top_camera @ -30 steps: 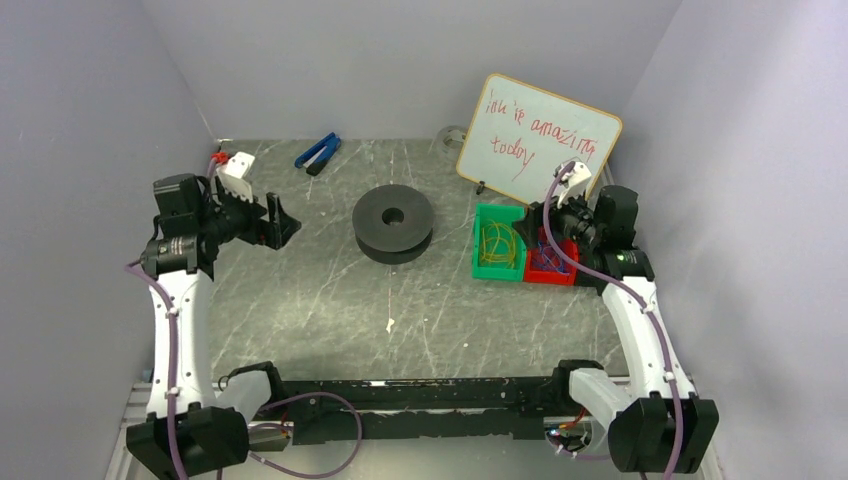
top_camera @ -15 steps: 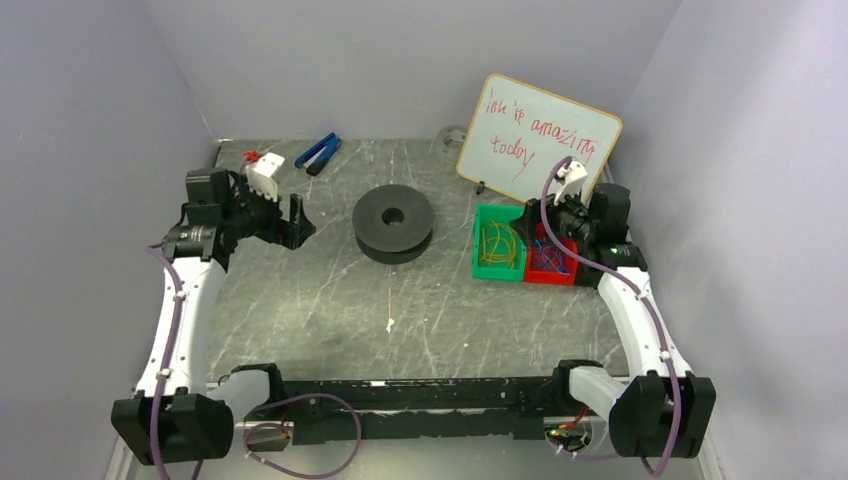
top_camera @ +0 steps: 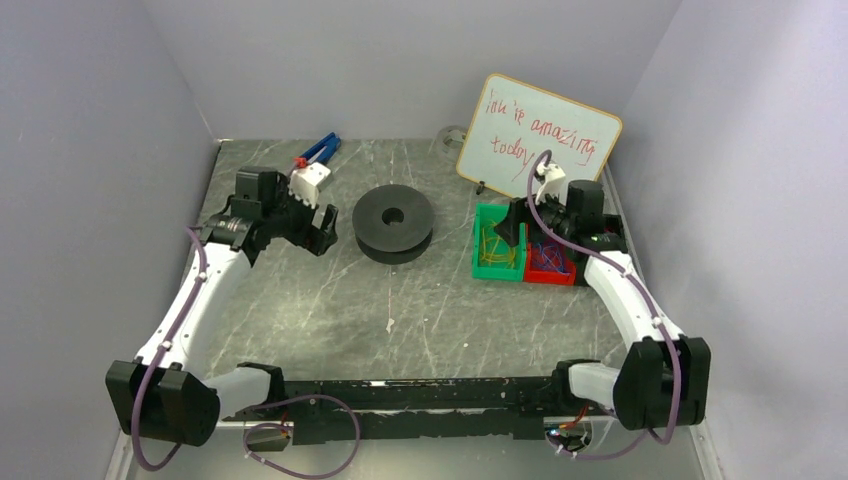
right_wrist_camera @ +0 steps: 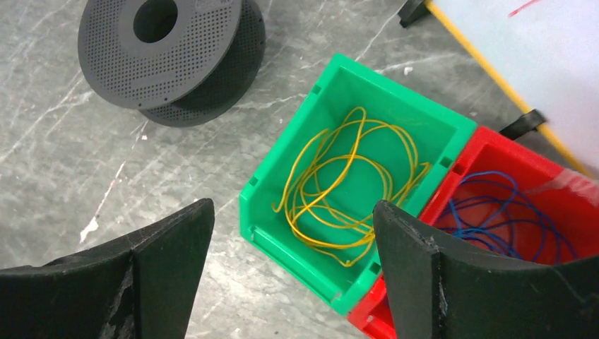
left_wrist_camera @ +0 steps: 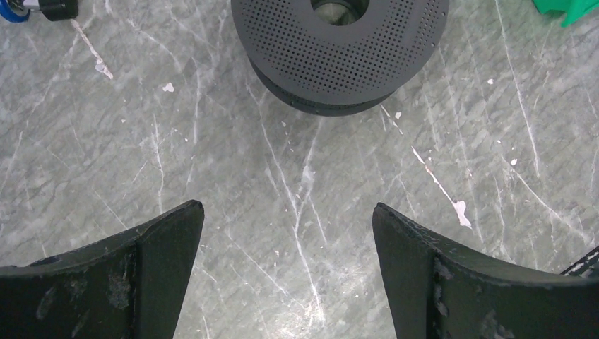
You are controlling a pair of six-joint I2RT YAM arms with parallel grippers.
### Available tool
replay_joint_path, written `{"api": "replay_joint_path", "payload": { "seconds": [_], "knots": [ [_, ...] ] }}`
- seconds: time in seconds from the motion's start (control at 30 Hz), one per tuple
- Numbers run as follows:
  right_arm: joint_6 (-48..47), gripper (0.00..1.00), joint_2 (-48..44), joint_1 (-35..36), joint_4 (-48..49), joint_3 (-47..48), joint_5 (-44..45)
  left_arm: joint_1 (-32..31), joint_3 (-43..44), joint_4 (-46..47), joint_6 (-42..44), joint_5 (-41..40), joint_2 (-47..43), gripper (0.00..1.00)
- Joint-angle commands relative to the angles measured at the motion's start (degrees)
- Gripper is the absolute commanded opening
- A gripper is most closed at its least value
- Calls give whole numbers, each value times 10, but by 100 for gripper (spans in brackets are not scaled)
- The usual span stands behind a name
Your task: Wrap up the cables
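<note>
The yellow cables (right_wrist_camera: 346, 191) lie in loose loops inside a green bin (right_wrist_camera: 263, 200); they also show in the top view (top_camera: 497, 243). The black perforated spool (top_camera: 393, 224) lies flat at the table's middle, and shows in the left wrist view (left_wrist_camera: 339, 49) and the right wrist view (right_wrist_camera: 169, 56). My left gripper (top_camera: 322, 232) is open and empty, just left of the spool; bare table shows between its fingers (left_wrist_camera: 287, 215). My right gripper (top_camera: 512, 226) is open and empty, hovering above the green bin.
A red bin (right_wrist_camera: 526, 176) with blue wires (right_wrist_camera: 508, 212) adjoins the green bin on the right. A whiteboard (top_camera: 537, 135) leans at the back right. A blue tool (top_camera: 318, 151) lies at the back left. Grey walls close in both sides.
My left gripper has swung right, from the left wall toward the spool. My right gripper has moved left and forward, from over the red bin to over the green bin.
</note>
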Motion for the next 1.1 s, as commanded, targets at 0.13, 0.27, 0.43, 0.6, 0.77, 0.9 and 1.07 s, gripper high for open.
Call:
{"api": "replay_joint_path", "payload": {
  "seconds": [0.13,0.27,0.43,0.6,0.77,0.9,1.07],
  "knots": [
    [68,72,82,28,11,77,39,-3,-24,29,12,6,-37,94],
    [74,65,155,36,-28,134,47,-3,-26,29,13,6,-42,94],
    [86,60,206,41,-48,159,72,-1,-26,28,12,6,-40,94],
    [77,57,214,72,-39,149,134,10,-26,26,12,9,-45,94],
    [73,56,245,90,-48,155,160,31,-25,24,7,28,-49,94],
    [77,54,242,87,-40,145,171,45,-26,24,4,40,-52,94],
    [74,54,237,87,-38,140,168,55,-24,23,2,49,-54,94]
  ]
}}
